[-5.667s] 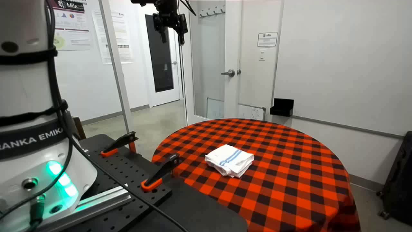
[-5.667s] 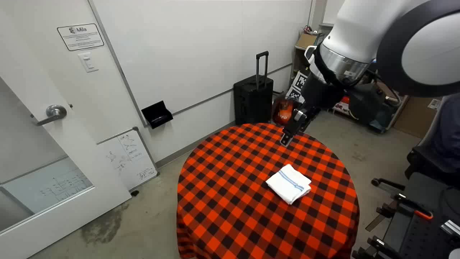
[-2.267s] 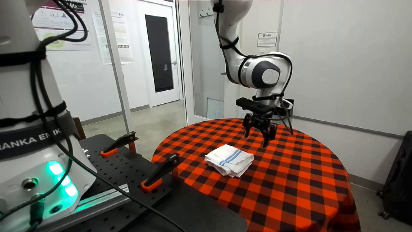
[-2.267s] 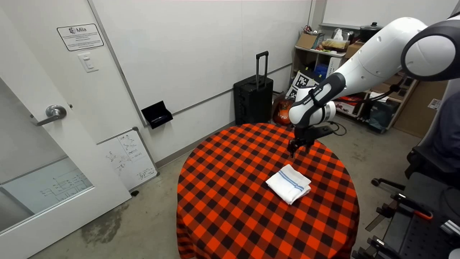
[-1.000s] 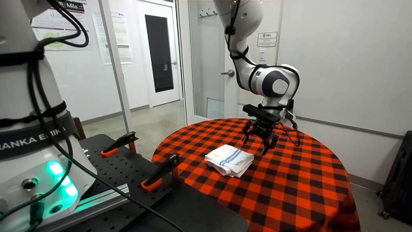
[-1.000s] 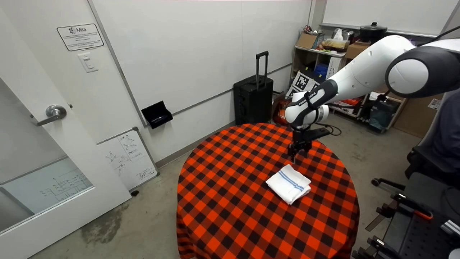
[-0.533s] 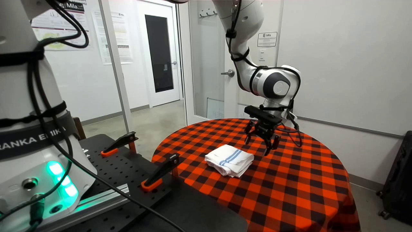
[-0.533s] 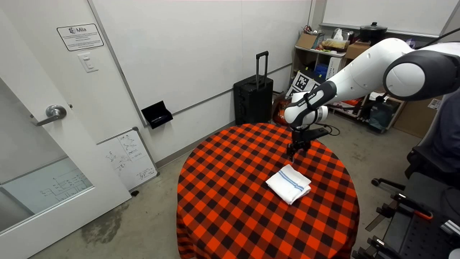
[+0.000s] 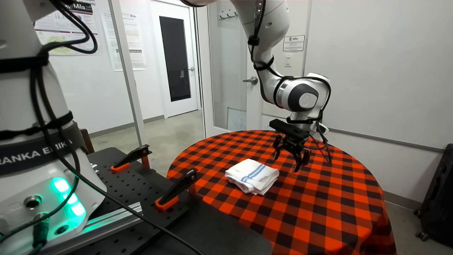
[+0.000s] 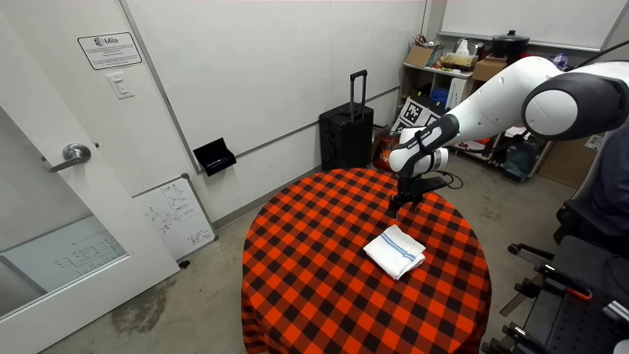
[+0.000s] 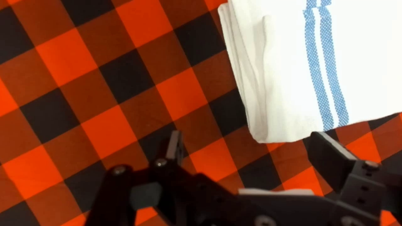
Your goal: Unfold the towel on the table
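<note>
Whiteboard (image 10: 275, 64): white, wall-mounted, beyond the table in both exterior views. Door (image 10: 105, 196): white-framed, glazed. Table (image 10: 324, 275): round, covered in a red-and-black check that hangs over its edge. Robot arm (image 10: 491, 104): white with dark joint bands, reaching over the table. Base plate (image 9: 132, 184): black, perforated in rows, at the foot of the arm. Suitcase (image 10: 346, 140): black, upright, beyond the table. Towel (image 10: 395, 251): white, marked with a pair of blue stripes; folded in a layered stack, lying on the table, a little right of its middle in an exterior view; at upper right in the wrist view, partly cut off. Gripper (image 9: 286, 164): black, two-fingered, pointing down above the table, near the towel and apart from it; jaws spread wide, holding nothing; in the wrist view its fingers (image 11: 329, 160) stand well apart, a corner of the towel showing between and beyond them. Clamps (image 9: 178, 187): two, black and orange, on the edge of the plate. Wall holder (image 10: 214, 157): black, at the whiteboard's lower edge. Lever handle (image 10: 76, 153): metal, on the door.
</note>
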